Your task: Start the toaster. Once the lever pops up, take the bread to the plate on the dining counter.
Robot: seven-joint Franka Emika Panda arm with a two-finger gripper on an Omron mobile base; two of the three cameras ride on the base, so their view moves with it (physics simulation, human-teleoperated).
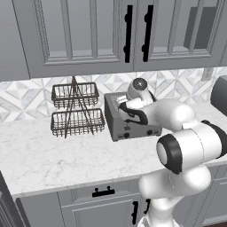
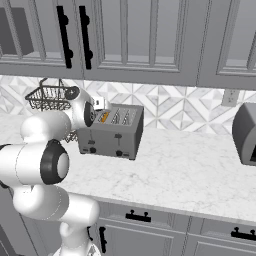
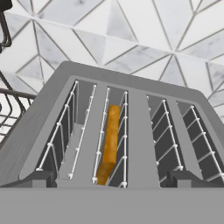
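A white arm reaches over the toaster (image 2: 111, 131) on the marble surface (image 2: 190, 172), its hand poised directly above the slots, in the hand view looking down into them. The bread (image 3: 109, 144) stands on edge in the second slot from the left of that view, its golden crust running from 6 toward 12 o'clock, parallel to the slot wires. The fingers (image 3: 111, 183) are spread wide and hold nothing; their dark tips sit at the view's bottom edge, straddling the middle slots, with the slice just ahead and slightly toward 11 o'clock. Any descent looks to hinge on that alignment: the fingers would need to close across the slice's thin faces, not along its length. In the left base view the arm covers much of the toaster's top and right side; the levers are visible on the toaster's front in the right base view. A wire rack (image 1: 74, 109) stands just beside the toaster at 9 o'clock in the left base view.
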